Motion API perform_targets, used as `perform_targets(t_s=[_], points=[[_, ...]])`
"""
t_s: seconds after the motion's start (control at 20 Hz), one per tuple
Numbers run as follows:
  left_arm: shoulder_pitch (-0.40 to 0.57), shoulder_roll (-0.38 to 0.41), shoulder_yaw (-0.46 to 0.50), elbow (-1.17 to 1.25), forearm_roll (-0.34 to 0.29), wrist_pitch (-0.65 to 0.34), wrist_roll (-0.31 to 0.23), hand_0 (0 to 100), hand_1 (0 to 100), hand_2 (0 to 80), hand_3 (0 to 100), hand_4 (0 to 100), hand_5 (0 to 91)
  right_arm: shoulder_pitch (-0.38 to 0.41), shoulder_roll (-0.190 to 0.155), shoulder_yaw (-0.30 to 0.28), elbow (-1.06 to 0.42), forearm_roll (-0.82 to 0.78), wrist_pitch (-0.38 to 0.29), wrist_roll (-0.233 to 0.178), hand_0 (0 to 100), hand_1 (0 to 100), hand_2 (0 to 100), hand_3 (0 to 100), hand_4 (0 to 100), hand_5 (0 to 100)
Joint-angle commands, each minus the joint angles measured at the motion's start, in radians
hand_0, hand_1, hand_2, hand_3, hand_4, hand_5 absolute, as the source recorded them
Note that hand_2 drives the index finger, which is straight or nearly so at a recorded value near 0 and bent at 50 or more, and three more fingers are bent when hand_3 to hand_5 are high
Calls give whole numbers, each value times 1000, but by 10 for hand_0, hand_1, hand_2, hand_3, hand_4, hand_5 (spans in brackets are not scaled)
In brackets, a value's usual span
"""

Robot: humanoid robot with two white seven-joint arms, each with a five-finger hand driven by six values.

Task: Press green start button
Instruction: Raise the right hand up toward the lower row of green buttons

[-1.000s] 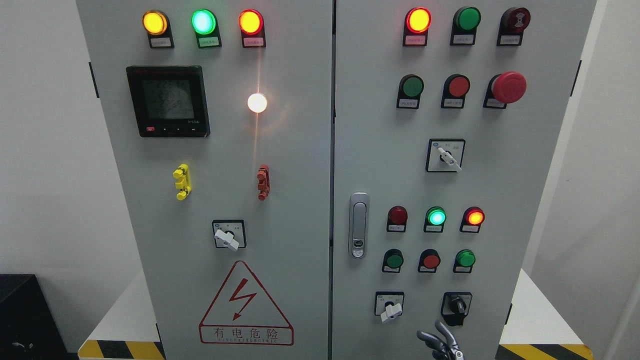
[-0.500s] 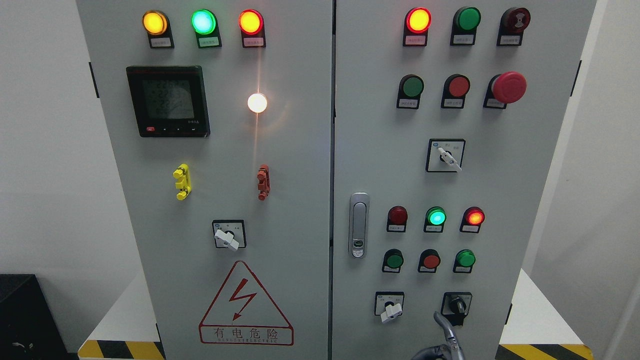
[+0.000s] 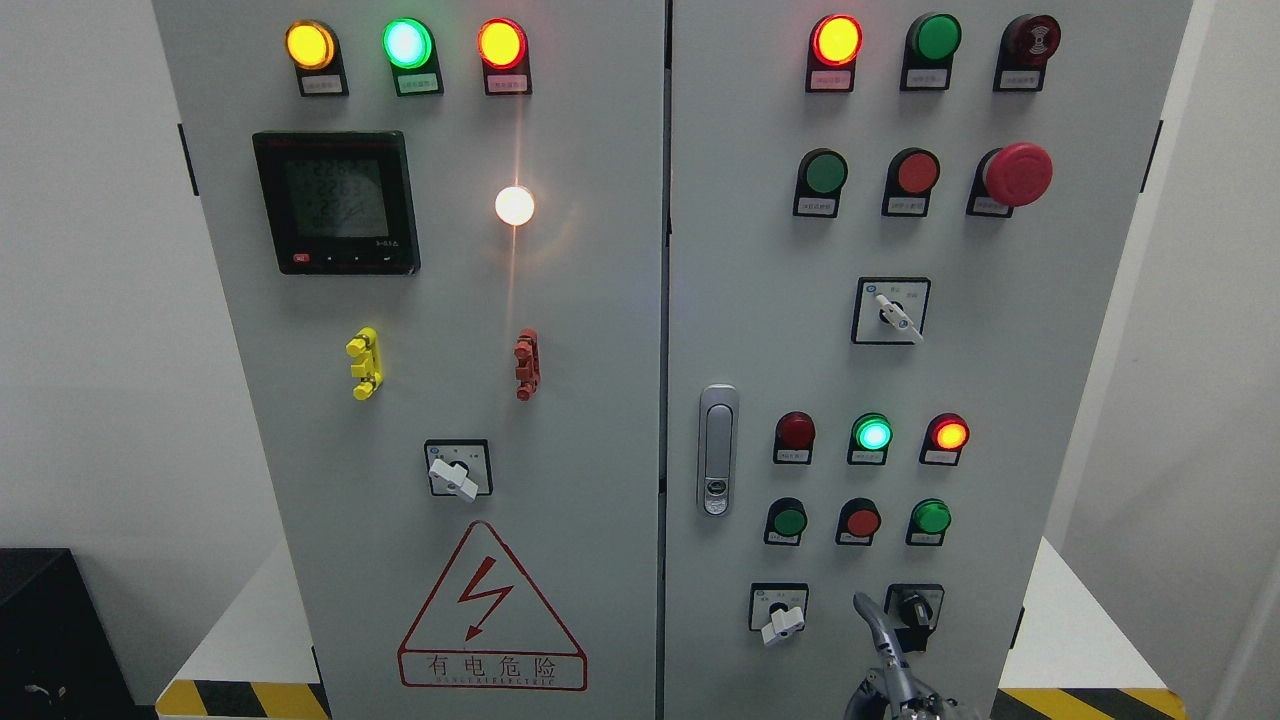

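Note:
The grey control cabinet (image 3: 660,300) fills the view. Its right door has green push buttons at the upper left (image 3: 826,172), lower left (image 3: 789,520) and lower right (image 3: 931,516). My right hand (image 3: 888,665) comes up from the bottom edge. One finger (image 3: 866,612) points up and the others look curled. Its tip is between the white selector switch (image 3: 781,618) and the black selector switch (image 3: 913,607), below the lower red button (image 3: 861,520). It holds nothing. I cannot tell whether it touches the door. My left hand is out of view.
A lit green lamp (image 3: 872,433) sits between a dark red lamp (image 3: 796,430) and a lit red lamp (image 3: 948,434). A red mushroom stop button (image 3: 1018,174) juts out at the upper right. A door latch (image 3: 716,450) is left of the buttons.
My right hand has risen from the bottom edge. The spread fingers have drawn in, and one extended finger now reaches up between the two lower selector switches.

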Motion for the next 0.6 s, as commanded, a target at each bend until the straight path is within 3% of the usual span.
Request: perform_targets(t_s=[0.0, 0.55], points=[[-23, 0, 0, -28, 0, 0, -1, 120, 556, 0, 0, 0, 0, -60, 1, -52, 83, 109, -4, -5, 253, 324, 0, 914, 852, 976], [-23, 0, 0, -28, 0, 0, -1, 120, 556, 0, 0, 0, 0, -151, 2, -52, 178, 166, -4, -1, 279, 324, 0, 931, 861, 981]])
